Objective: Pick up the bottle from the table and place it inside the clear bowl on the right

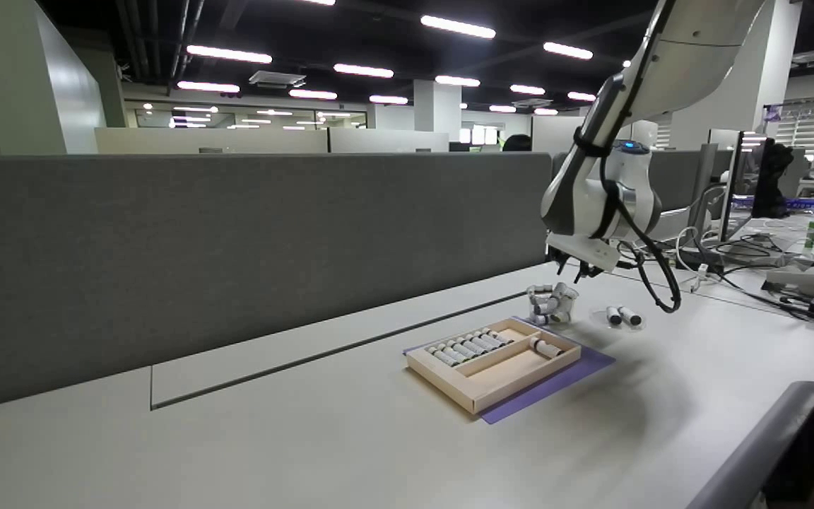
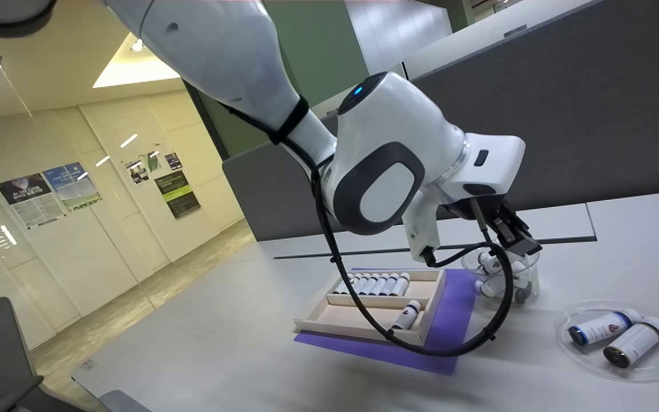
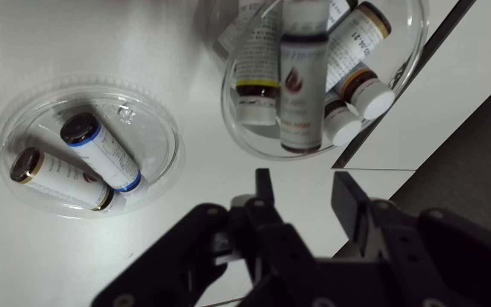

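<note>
One blurred, white-labelled cylindrical bottle with a red drop mark [image 3: 301,100] overlies others in the wrist view, within the rim of a clear, round plastic bowl [image 3: 249,137]. Whether this is the bottle the task means: cannot tell. Around it in the bowl, several white-labelled bottles with white caps [image 3: 257,64] lie at mixed angles. Black two-fingered gripper [image 3: 305,192]: fingertips well apart, white tabletop [image 3: 207,183] seen between them, nothing held. In both exterior views it hangs above the tabletop, near the bowl. Near the bowl, apart from it: shallow, clear, round plastic dish [image 3: 143,121] bearing a blue-banded white bottle [image 3: 107,155] and a gold-banded white bottle [image 3: 64,179], both on their sides. Also near the bowl: pale, rectangular wooden tray [image 1: 509,369], divided inside; a row of white bottles [image 2: 400,284] in one compartment, a single white bottle [image 2: 406,316] in another. Tray sits on a flat purple sheet [image 2: 460,306]. White robot arm [image 2: 392,114] overhead; its looped black cable [image 2: 334,256] crosses in front of the tray in an exterior view. Grey upright partition [image 1: 251,254] along the tabletop's edge.
</note>
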`<state>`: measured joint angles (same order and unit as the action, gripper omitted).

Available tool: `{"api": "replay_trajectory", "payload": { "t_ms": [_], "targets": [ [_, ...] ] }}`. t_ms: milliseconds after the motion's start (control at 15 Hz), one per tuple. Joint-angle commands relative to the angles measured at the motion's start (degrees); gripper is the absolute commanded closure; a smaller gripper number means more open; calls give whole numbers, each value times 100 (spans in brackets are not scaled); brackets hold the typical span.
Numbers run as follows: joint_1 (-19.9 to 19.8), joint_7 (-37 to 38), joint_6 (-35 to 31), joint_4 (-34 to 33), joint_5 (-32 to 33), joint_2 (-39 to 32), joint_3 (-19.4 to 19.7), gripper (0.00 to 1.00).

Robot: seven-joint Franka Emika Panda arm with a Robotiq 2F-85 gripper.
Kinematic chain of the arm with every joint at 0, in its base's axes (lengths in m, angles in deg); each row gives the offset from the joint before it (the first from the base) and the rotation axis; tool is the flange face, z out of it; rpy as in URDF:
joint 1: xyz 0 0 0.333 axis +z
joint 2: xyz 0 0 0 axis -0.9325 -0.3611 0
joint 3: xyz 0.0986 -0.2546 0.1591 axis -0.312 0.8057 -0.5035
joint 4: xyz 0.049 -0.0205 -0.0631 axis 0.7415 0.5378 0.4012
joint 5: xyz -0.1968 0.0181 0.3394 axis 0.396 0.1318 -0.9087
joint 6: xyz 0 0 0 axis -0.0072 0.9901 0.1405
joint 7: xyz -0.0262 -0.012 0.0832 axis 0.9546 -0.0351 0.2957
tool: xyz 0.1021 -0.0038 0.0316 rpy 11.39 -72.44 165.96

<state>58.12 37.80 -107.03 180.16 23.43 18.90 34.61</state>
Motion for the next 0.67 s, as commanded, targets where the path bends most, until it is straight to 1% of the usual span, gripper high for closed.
{"api": "replay_trajectory", "payload": {
  "t_ms": [0, 133, 267, 400, 533, 600],
  "targets": [
    [137, 121, -24, -109, -89, -94, 135, 31],
    [189, 115, 7, -3, -132, 36, 198, 15],
    [54, 40, 155, 151, -92, 325, 87, 2],
    [-131, -27, 327, 378, -24, 751, -84, 0],
    [-328, -254, 912, 611, 173, 1236, -210, 0],
    [-57, -47, 445, 187, 67, 579, 0, 0]
  ]
}}
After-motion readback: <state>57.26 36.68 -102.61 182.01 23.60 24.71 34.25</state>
